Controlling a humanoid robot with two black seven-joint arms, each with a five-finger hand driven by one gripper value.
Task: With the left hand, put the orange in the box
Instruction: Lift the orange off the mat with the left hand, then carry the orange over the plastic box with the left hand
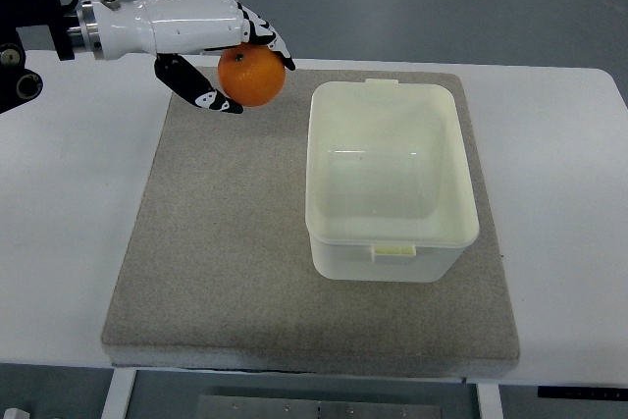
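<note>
Nearest me, box sits open, right of and nearer than my left hand, whose fingers wrap the orange.

No readable text, label, brand, number or sign is showing anywhere in the top view.
</note>
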